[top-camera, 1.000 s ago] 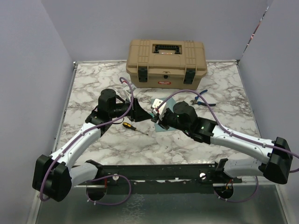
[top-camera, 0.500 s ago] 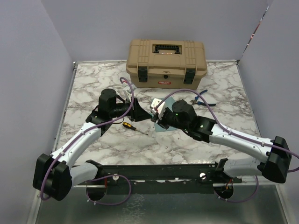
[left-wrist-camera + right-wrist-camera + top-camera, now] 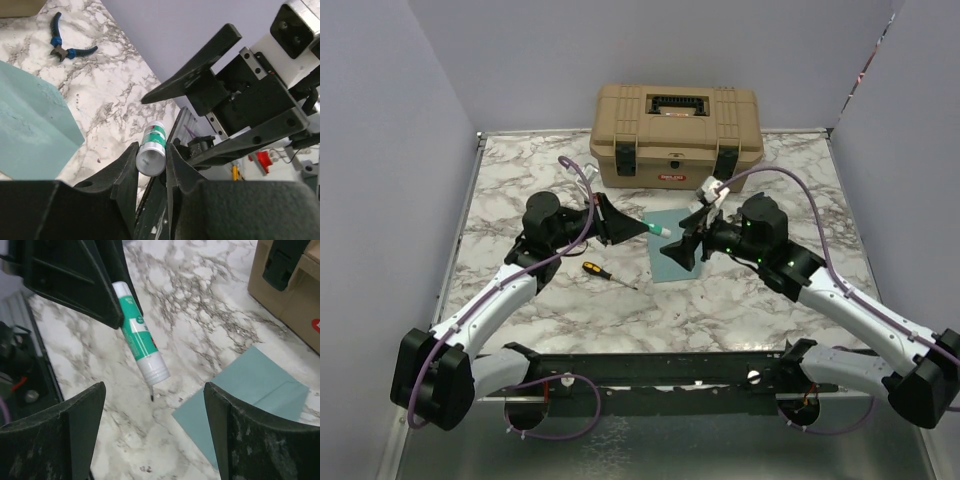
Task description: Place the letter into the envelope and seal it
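the envelope [image 3: 668, 274], teal, lies flat near the middle of the marble tabletop [image 3: 510, 190], with the tan toolbox [image 3: 677, 137] at its 12 o'clock. no cream letter shows in any view. you can't tell whether it is inside, and the crease across the envelope doesn't say whether the flap is up or down. just above the envelope's 11 o'clock corner hangs a green-and-white glue stick [image 3: 660, 229]. it is pinched near one end by the left hand [image 3: 646, 228], which is clamped tight on it. the white cap end pokes out toward the right hand [image 3: 682, 250]. that hand is spread wide and holds nothing, its two fingers straddling the air below the stick in its own wrist view.

my read: you're lining up to pull the cap. the hold on the stick is short and out near the fingertips. if the right hand closes off-centre or tugs at an angle, the stick may pivot, slip out and drop onto the envelope. a freed cap could roll away too. and if the letter isn't in yet, gluing now seals it out.

both arms reach in from 6 o'clock with wrists high. the hands face each other over the envelope, left from 9, right from 3. a screwdriver [image 3: 605, 272] lies at the envelope's 9 o'clock and blue pliers [image 3: 757, 217] at 2.
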Robot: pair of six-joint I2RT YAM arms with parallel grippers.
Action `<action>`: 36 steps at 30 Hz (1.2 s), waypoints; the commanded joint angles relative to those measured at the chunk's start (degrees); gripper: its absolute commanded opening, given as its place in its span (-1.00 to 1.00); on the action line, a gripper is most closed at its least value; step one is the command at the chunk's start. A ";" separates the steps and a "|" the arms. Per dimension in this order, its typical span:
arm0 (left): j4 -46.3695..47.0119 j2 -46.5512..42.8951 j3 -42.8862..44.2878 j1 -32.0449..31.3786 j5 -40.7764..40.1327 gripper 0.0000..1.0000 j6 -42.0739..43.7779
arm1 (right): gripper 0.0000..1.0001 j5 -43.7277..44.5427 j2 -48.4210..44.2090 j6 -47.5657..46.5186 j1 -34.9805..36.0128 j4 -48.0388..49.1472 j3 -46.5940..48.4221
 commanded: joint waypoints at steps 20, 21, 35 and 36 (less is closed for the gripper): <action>20.40 6.29 5.90 5.11 -2.28 -1.00 -34.07 | 0.69 -24.96 12.98 74.78 -17.87 57.48 -1.92; 20.40 6.16 5.82 5.18 -2.28 -1.00 -34.02 | 0.65 -25.20 13.26 75.12 -17.86 57.70 -1.58; 20.58 6.36 5.79 5.19 -2.38 -1.00 -33.63 | 0.43 -29.96 14.87 65.66 -17.75 36.94 5.83; 20.58 6.29 5.65 5.19 -2.45 -1.00 -33.63 | 0.41 -30.40 15.19 65.68 -17.76 36.68 6.22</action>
